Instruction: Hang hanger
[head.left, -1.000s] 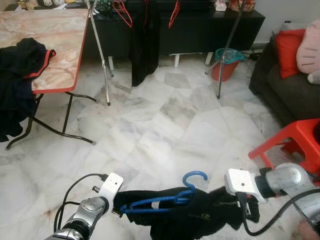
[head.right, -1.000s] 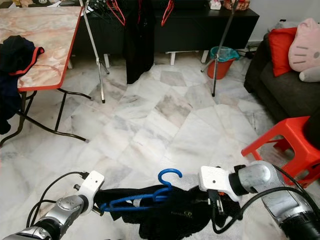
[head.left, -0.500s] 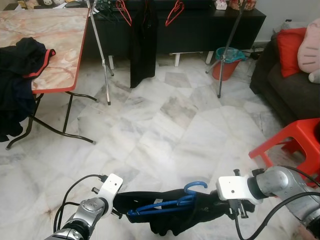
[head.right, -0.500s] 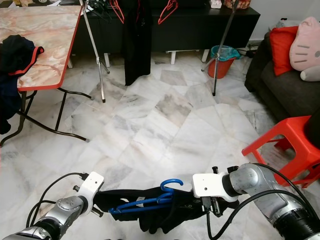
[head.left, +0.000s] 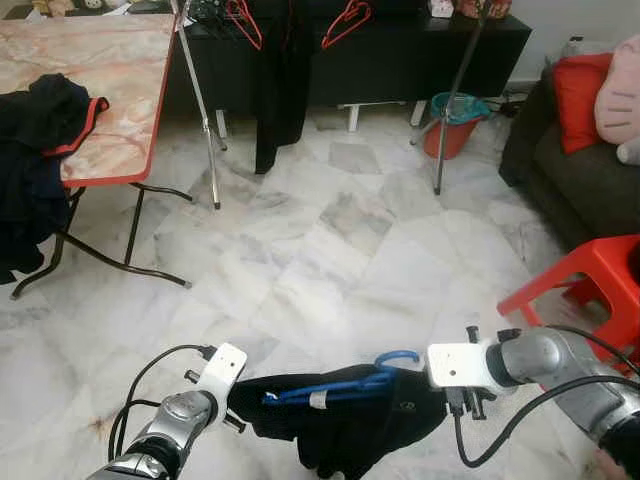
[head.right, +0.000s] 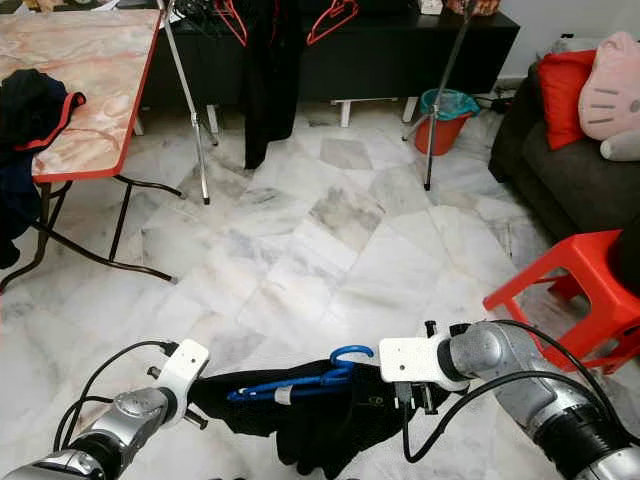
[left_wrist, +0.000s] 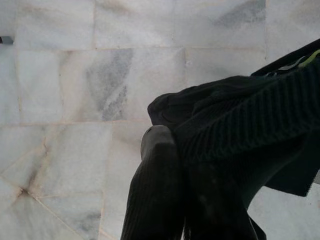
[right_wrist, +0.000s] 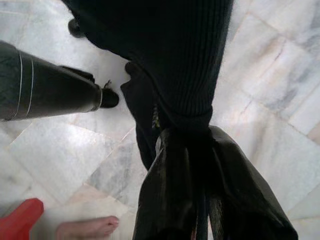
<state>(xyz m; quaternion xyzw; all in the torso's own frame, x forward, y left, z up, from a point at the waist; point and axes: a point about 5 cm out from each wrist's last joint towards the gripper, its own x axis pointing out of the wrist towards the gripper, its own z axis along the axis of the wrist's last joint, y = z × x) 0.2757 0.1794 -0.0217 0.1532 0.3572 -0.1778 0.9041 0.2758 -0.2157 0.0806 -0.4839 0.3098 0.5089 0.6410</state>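
Note:
A blue hanger (head.left: 330, 384) lies nearly level inside a black garment (head.left: 350, 432), held low over the marble floor between both arms. My left gripper (head.left: 238, 408) is shut on the garment's left end; the left wrist view has its fingers (left_wrist: 159, 190) pressed into the ribbed cloth. My right gripper (head.left: 445, 398) is shut on the right end, and its fingers (right_wrist: 172, 190) pinch bunched knit in the right wrist view. The hook (head.left: 398, 356) curls up beside the right wrist. Far ahead stands a clothes rack (head.left: 207, 120) with red hangers (head.left: 345, 18) and a hanging black garment (head.left: 275, 90).
A folding table (head.left: 110, 90) with dark clothes (head.left: 35, 150) stands at the left. A red stool (head.left: 590, 290) and a dark sofa (head.left: 570, 175) are at the right, an orange bucket (head.left: 455, 125) near the rack's right leg. A person's bare foot (right_wrist: 87, 227) is close to my right arm.
My right gripper has moved left toward the hanger, bunching the garment between the arms. The hanger now lies flatter and a little higher. The camera has not tilted.

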